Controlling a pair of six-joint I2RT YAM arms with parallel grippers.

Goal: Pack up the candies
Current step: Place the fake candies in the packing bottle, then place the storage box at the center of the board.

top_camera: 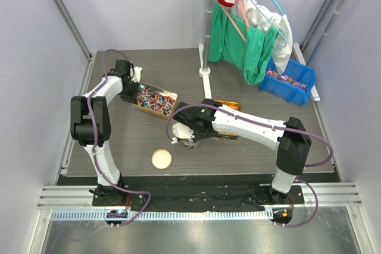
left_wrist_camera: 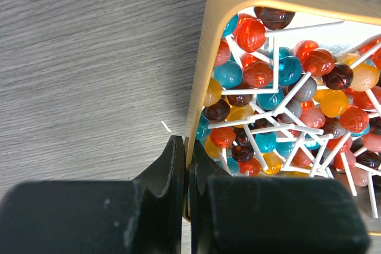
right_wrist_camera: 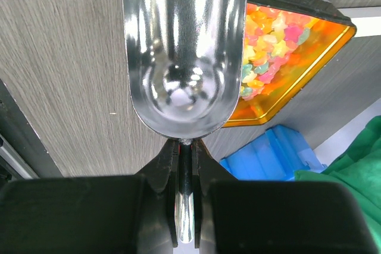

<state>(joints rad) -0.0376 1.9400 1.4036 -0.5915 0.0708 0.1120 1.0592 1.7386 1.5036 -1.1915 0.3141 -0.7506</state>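
Note:
The candies (left_wrist_camera: 286, 105) are small round lollipops, red, blue, orange and dark, on white sticks. They fill a gold tin (left_wrist_camera: 202, 75), seen left of centre in the top view (top_camera: 174, 96). My left gripper (left_wrist_camera: 186, 147) is shut on the tin's near rim, one finger inside and one outside; in the top view it (top_camera: 130, 87) is at the tin's left end. My right gripper (right_wrist_camera: 186, 147) is shut on the handle of an empty shiny metal scoop (right_wrist_camera: 184, 46). It (top_camera: 186, 138) holds the scoop over the table at mid-table, beside an orange tin.
The orange tin (right_wrist_camera: 297, 99) of yellow, orange and green jelly pieces lies just right of the scoop (top_camera: 229, 105). A blue bin (top_camera: 297, 72) with small red and blue pieces stands back right. A round lid (top_camera: 161, 159) lies near the front. A pole stand (top_camera: 206, 28) with green cloth (top_camera: 250, 46) stands behind.

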